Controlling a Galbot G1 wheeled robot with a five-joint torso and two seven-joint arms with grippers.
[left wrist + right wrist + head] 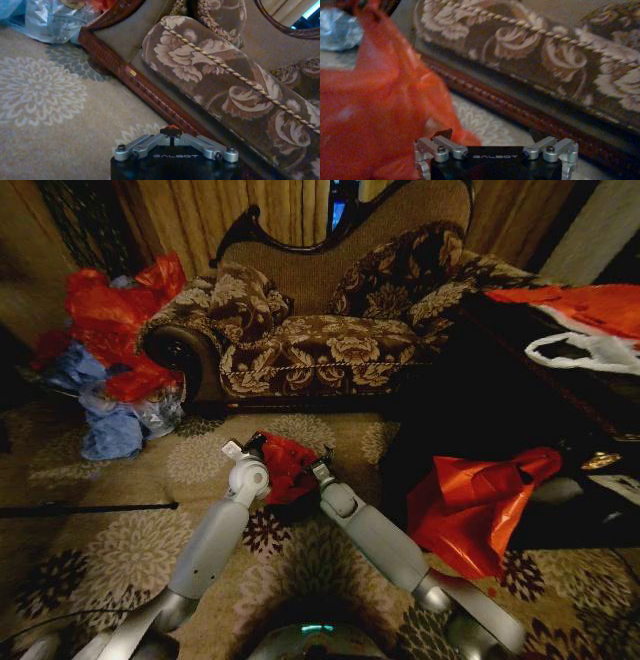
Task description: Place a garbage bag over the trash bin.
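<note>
The garbage bag (287, 465), thin glossy red plastic, is bunched up between my two wrists above the carpet in front of the sofa. The trash bin (288, 510) is mostly hidden under it; a dark edge shows below the red plastic. My left gripper (248, 448) is at the bag's left side. In the left wrist view, the left gripper (172, 132) is shut with a scrap of red plastic pinched at its tip. My right gripper (320, 467) is at the bag's right side. In the right wrist view, the right gripper (490, 134) stands open, with the garbage bag (375, 112) billowing beside one finger.
A floral sofa (330, 330) stands just behind the bin. A heap of red and blue bags (110, 360) lies at the left. A larger red-orange bag (480, 500) leans at the right by a dark table (540, 380). A thin black rod (90, 507) lies on the carpet.
</note>
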